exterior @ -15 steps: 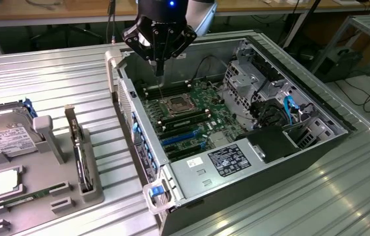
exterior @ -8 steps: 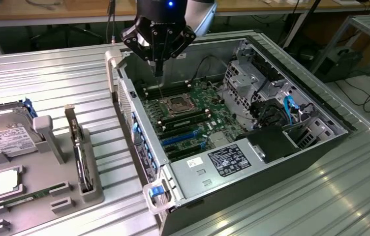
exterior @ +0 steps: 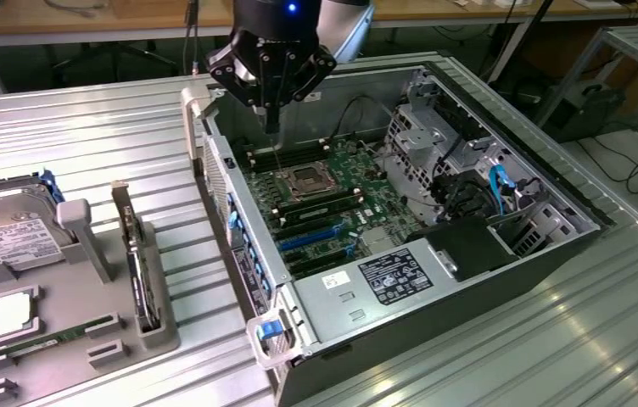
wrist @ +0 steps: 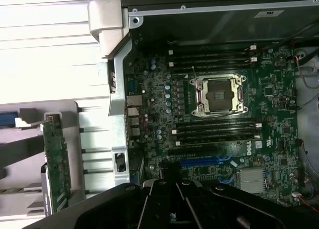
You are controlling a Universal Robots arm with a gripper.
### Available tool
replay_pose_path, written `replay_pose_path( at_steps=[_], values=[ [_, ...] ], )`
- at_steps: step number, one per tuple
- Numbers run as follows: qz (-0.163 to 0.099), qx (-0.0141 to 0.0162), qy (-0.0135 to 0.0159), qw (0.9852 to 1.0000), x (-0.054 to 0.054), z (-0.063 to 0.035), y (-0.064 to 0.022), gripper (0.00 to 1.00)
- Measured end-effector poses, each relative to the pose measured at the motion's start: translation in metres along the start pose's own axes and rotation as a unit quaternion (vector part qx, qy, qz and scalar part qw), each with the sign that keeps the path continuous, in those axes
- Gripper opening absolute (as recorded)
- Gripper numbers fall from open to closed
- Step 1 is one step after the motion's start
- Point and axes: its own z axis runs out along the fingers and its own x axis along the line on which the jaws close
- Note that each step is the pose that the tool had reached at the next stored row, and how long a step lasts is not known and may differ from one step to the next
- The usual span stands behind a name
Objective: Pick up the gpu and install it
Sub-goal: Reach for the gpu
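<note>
Ribbed metal tabletop (exterior: 92, 119) filled the exterior view, with an open computer case (exterior: 224, 178) lying on it at frame centre. The gripper (exterior: 272, 127) hung at top centre, just inside the case's upper left rim, its fingers pressed together and holding nothing. Directly beneath it lay the motherboard (exterior: 331, 199), with the CPU socket (exterior: 302, 180) nearest the fingertips and the blue expansion slots (exterior: 310, 241) lower in the frame.

The gpu (exterior: 138, 254) was well apart from the claw, at lower left. It stood on its thin edge in a grey holder (exterior: 152, 326), just beside the hard drive (exterior: 13, 233). Its long axis ran nearly top to bottom of the frame, leaning slightly to the right at the lower end. Its narrow silver bracket (exterior: 119, 197) pointed toward the top of the frame.

The likely hazards were these. Pinched fingertips that low could strike the exposed socket. The case wall stood between the claw and the card, so a low sideways pass could clip it. A grip on so thin an upright card could let it tilt or snag in the holder.
</note>
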Motion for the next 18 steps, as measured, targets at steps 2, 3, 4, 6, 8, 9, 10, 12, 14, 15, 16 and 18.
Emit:
replay_pose_path(
  at_steps=[2,3,4,6,8,9,10,12,14,15,16,18],
  values=[
    [0.000,0.0000,0.0000,1.0000,0.0007,0.0000,-0.0005,0.11],
    [0.000,0.0000,0.0000,1.0000,0.0010,0.0000,-0.0007,0.11],
    [0.000,0.0000,0.0000,1.0000,0.0013,0.0000,-0.0009,0.11],
    [0.000,0.0000,0.0000,1.0000,0.0020,0.0000,-0.0014,0.11],
    [0.000,0.0000,0.0000,1.0000,0.0027,0.0000,-0.0018,0.11],
    [0.000,0.0000,0.0000,1.0000,0.0029,0.0000,-0.0021,0.11],
    [0.000,0.0000,0.0000,1.0000,0.0033,-0.0001,-0.0023,0.11],
    [0.000,0.0000,0.0000,1.0000,0.0039,0.0000,-0.0028,0.11],
    [0.000,0.0000,0.0000,1.0000,0.0046,-0.0001,-0.0033,0.11],
    [0.000,0.0000,0.0000,1.0000,0.0050,-0.0001,-0.0035,0.11],
    [0.000,0.0000,0.0000,1.0000,0.0053,-0.0001,-0.0038,0.11],
    [0.000,0.0000,0.0000,1.0000,0.0060,-0.0001,-0.0044,0.11]
  ],
)
